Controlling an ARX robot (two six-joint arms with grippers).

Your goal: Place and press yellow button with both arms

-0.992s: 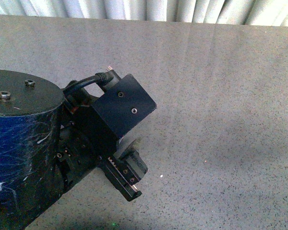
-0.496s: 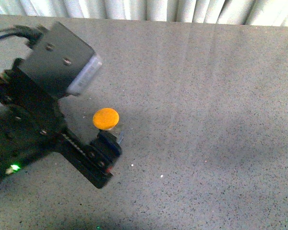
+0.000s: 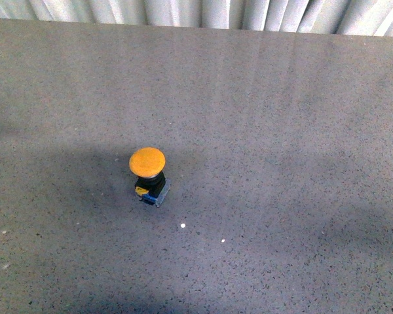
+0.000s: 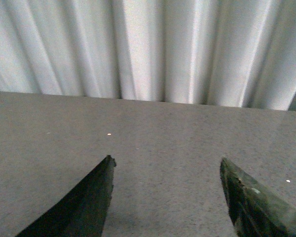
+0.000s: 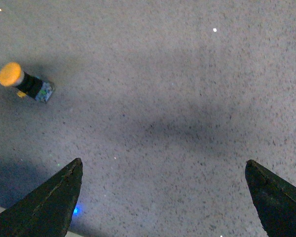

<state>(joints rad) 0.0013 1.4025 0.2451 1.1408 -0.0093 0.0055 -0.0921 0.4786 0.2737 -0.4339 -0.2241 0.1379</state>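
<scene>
The yellow button (image 3: 149, 171) stands upright and alone on the grey speckled table (image 3: 281, 131), left of the middle in the front view, with its orange-yellow cap over a black collar and a blue-grey base. No arm shows in the front view. My right gripper (image 5: 164, 168) is open over bare table, and the yellow button (image 5: 24, 83) sits well off to one side of it. My left gripper (image 4: 166, 163) is open too, with nothing between its fingers; it faces the table's far edge and the button is out of its view.
A pale pleated curtain (image 3: 203, 12) runs along the far edge of the table (image 4: 138, 133). A few tiny white specks (image 3: 183, 226) lie on the surface near the button.
The left arm, which stood over and beside the button, has pulled away out of the front view. The button stays standing where it was let go.
</scene>
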